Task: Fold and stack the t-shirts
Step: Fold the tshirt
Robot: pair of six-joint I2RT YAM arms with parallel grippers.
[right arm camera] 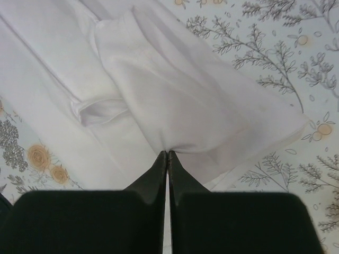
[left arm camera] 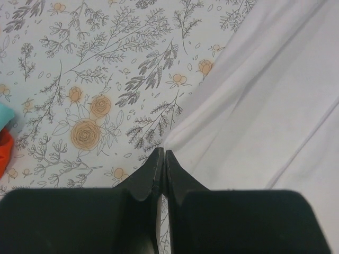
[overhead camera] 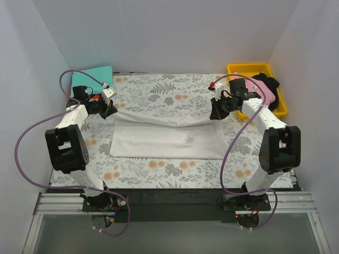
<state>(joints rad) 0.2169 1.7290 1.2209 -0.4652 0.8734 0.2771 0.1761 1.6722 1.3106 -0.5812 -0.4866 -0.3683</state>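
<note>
centre frame, left gripper [left arm camera: 162, 154] and right gripper [right arm camera: 167, 154] each pinch an upper corner of the soft, light white t-shirt [overhead camera: 167, 138], likely to sag unless held there.

Your left gripper [overhead camera: 109, 109] and right gripper [overhead camera: 216, 112] sit at matching height, with both arms reaching forward, elbows bowed outward and wrists turned toward each other. Each has its fingers pressed together, pinching the white t-shirt [overhead camera: 164, 140].
</note>
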